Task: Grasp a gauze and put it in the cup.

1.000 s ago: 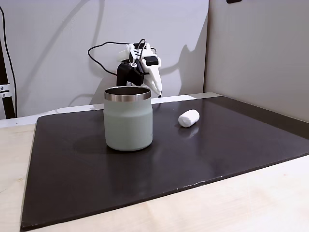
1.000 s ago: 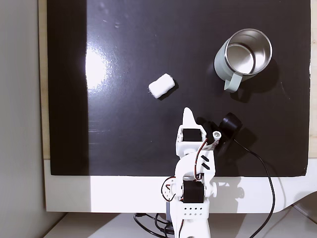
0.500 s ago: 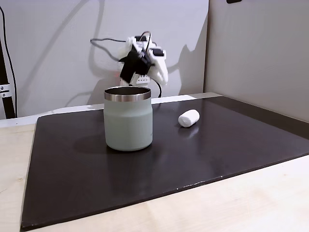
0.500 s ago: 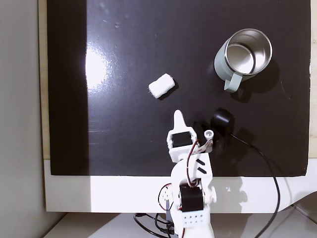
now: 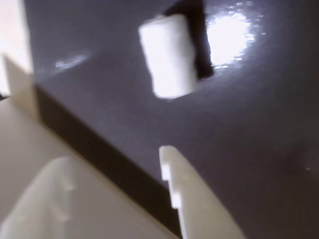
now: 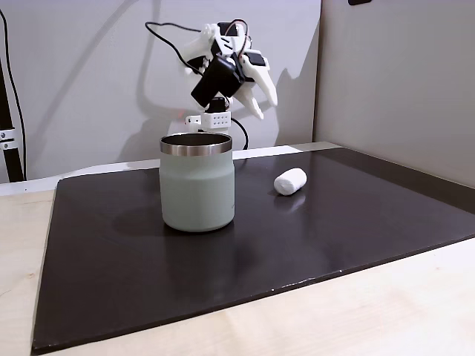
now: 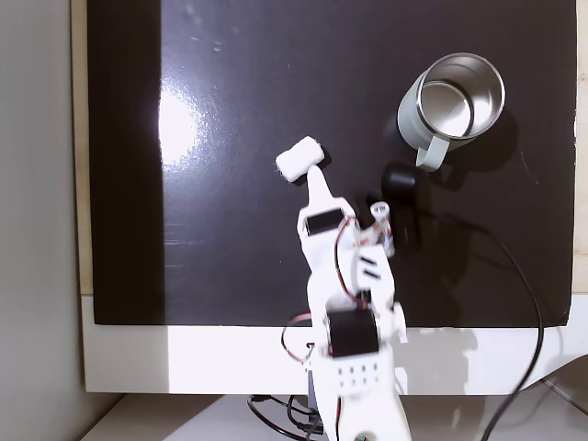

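Your gauze (image 7: 299,160) lies on its side on the dark mat (image 7: 230,73), a little left of centre in the top-down fixed view, its long axis running from lower left to upper right. In the side-on fixed view the gauze (image 6: 290,181) sits right of the cup (image 6: 197,182), well apart from it. The cup (image 7: 451,101) stands upright in the upper right of the top-down view, mouth open. Your gripper (image 6: 263,101) hangs raised above the surface, behind the cup. In the wrist view the fingers (image 5: 192,199) stand spread with nothing between them, and the gauze (image 5: 167,55) lies beyond their tips
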Robot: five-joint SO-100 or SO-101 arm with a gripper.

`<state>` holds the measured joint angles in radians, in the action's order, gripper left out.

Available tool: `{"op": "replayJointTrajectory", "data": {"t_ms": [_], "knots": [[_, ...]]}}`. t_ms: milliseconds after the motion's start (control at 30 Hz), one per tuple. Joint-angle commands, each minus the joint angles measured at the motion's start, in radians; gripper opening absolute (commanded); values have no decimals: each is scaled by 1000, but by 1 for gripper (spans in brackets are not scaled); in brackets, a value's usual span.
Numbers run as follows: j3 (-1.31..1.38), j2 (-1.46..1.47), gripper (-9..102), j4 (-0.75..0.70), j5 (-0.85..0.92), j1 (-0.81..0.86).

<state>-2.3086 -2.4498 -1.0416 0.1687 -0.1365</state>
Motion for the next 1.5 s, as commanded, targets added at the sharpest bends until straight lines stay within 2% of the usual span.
{"op": "replayJointTrajectory", "data": {"t_ms": [0, 633, 933, 1233, 1467], "knots": [[123, 144, 27, -8, 20, 6], [486, 904, 29, 25, 52, -2], [548, 1083, 28, 69, 52, -11], [630, 1152, 27, 38, 55, -54], [675, 1197, 21, 5, 69, -64]]}}
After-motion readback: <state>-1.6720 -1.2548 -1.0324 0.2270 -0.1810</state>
